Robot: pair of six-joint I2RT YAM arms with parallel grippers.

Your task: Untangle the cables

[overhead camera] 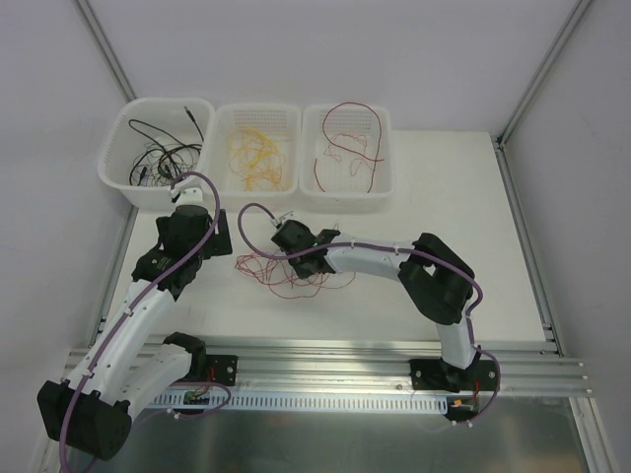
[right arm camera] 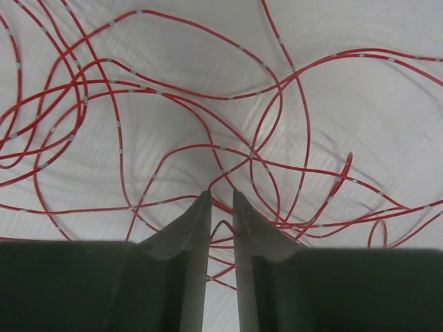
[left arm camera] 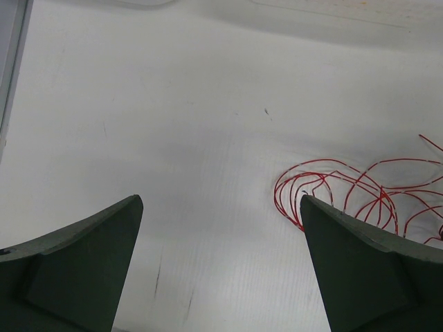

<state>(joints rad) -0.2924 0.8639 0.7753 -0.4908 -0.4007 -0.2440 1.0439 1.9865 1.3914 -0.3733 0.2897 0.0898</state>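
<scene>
A loose tangle of thin red cables [overhead camera: 291, 271] lies on the white table between the two arms. My right gripper [overhead camera: 296, 251] is down on the tangle. In the right wrist view its jaws [right arm camera: 221, 195] stand nearly closed with a narrow gap, and a red cable loop [right arm camera: 223, 225] runs through that gap; more red loops [right arm camera: 173, 104] spread ahead. My left gripper [overhead camera: 192, 232] is wide open and empty [left arm camera: 220, 200] over bare table. The tangle's left edge [left arm camera: 332, 187] lies just beside its right finger [left arm camera: 360, 270].
Three white baskets stand along the back: the left one [overhead camera: 123, 172] holds black cables, the middle one [overhead camera: 222, 172] yellow cables, the right one [overhead camera: 385, 177] a red cable. Metal rails run along the near edge [overhead camera: 345, 365].
</scene>
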